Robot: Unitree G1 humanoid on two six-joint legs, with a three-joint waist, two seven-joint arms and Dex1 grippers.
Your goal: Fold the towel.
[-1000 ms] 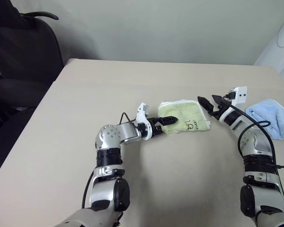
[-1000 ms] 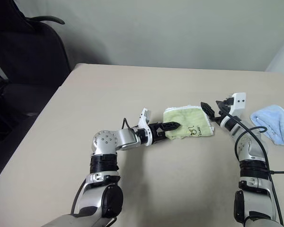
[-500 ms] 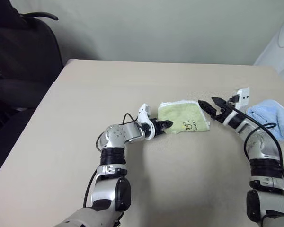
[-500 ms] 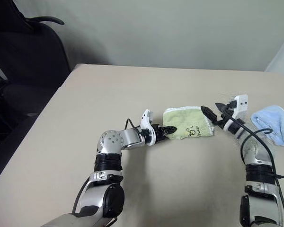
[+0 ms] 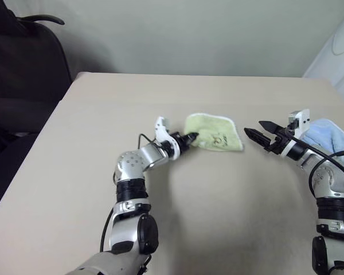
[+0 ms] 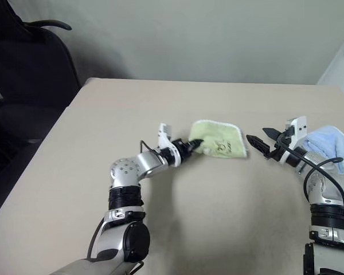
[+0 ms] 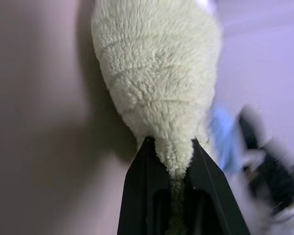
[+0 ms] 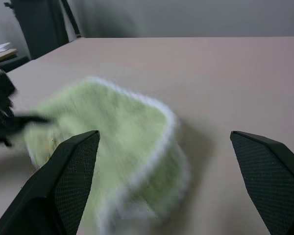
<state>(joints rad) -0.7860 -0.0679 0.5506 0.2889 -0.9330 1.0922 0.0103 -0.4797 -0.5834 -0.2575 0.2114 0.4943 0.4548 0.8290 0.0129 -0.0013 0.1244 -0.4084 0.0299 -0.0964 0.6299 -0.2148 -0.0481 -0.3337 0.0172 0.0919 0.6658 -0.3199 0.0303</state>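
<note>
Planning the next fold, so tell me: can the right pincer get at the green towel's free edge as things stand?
Probably yes. The right pincer is open and aimed at the towel, only bare table between; the left pincer grips the opposite corner.

You have a plain beige table (image 5: 229,206) with a smooth matte top, its far edge running along the wall and its left corner near a dark chair. Two cloths lie on it. The light green towel (image 5: 215,130) sits near the middle, folded over with white edging along its far and right sides and a small dark print facing up. Its near-left corner looks raised off the surface, though you can't tell how much of it still rests flat. The light blue cloth (image 5: 331,134) lies bunched at the table's right side, well apart from the towel.
</note>
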